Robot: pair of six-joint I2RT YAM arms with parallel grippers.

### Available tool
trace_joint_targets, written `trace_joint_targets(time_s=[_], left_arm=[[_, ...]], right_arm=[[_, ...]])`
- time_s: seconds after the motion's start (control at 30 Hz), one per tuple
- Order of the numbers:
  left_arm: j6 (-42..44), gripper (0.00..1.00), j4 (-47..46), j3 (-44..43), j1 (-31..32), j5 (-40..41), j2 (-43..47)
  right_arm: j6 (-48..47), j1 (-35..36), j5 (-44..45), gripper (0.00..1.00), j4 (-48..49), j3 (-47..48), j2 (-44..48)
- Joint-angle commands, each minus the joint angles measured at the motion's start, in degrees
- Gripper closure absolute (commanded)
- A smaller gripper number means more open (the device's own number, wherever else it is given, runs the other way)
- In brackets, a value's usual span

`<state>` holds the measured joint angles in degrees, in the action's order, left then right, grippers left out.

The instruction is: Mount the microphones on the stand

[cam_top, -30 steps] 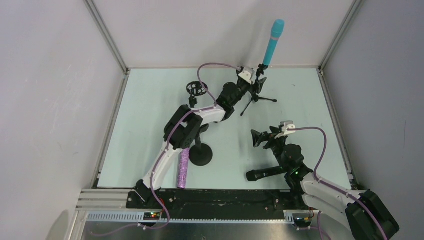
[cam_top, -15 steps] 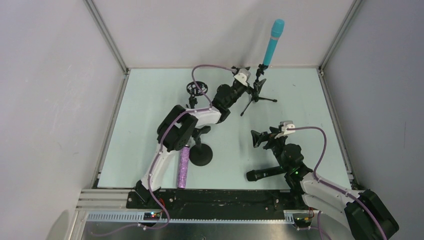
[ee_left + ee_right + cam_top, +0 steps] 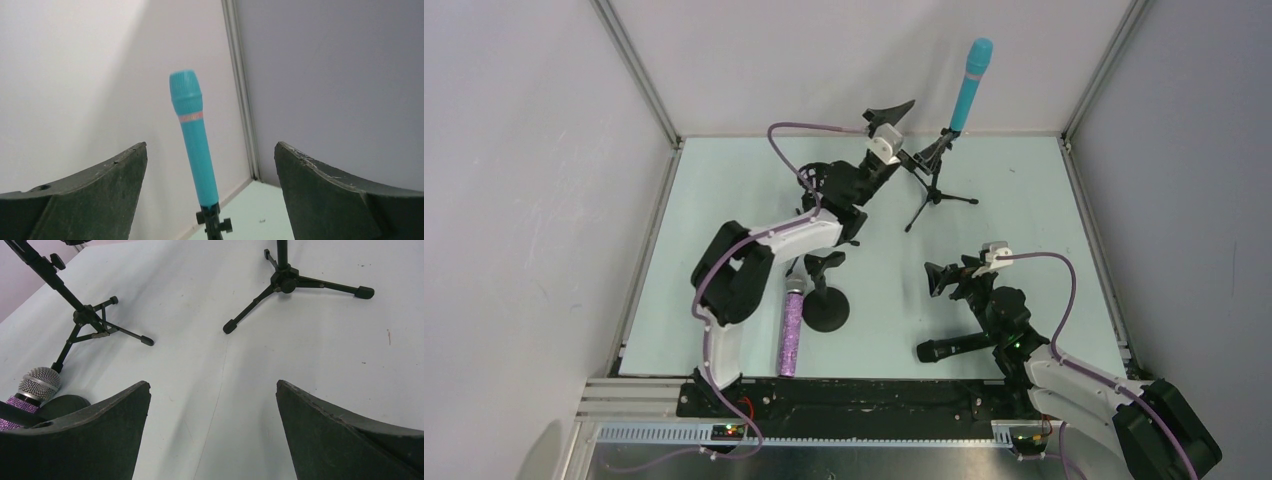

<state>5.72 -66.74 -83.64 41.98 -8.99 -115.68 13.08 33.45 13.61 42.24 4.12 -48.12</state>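
Observation:
The light cyan-blue microphone (image 3: 969,85) stands upright in the clip of a black tripod stand (image 3: 936,190) at the back. My left gripper (image 3: 912,130) hangs open just left of that clip, touching nothing. In the left wrist view the cyan microphone (image 3: 195,145) rises beyond the gap between the open fingers of my left gripper (image 3: 210,146). The purple glitter microphone (image 3: 790,335) lies on the table beside a round-base stand (image 3: 826,312). A black microphone (image 3: 952,347) lies under my right arm. My right gripper (image 3: 944,278) is open and empty above bare table.
The right wrist view shows two tripod stands (image 3: 287,282) (image 3: 87,317), the purple microphone's silver mesh head (image 3: 40,382) and my open right gripper (image 3: 214,385). White walls with metal corner posts (image 3: 639,75) enclose the table on three sides.
My left gripper has opened wider and drawn back left and upward from the tripod stand's clip, leaving the cyan microphone standing in it. The right arm has stayed still.

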Motion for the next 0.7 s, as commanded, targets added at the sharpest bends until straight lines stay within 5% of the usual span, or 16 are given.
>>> trace_joint_targets(time_s=[0.0, 0.3, 0.67], left_arm=[[1.59, 0.0, -3.76, 4.1, 0.43, -2.17, 9.92], [-2.72, 0.01, -0.49, 21.09, 0.46, 3.33, 29.82], [-0.07, 0.0, 27.46, 38.56, 0.44, 6.9, 54.84]], right_arm=[[0.43, -0.28, -0.89, 0.0, 0.36, 2.18, 0.29], [0.71, -0.28, -1.61, 0.0, -0.6, 2.18, 1.38], [1.06, -0.28, -2.85, 0.0, -0.69, 2.45, 1.17]])
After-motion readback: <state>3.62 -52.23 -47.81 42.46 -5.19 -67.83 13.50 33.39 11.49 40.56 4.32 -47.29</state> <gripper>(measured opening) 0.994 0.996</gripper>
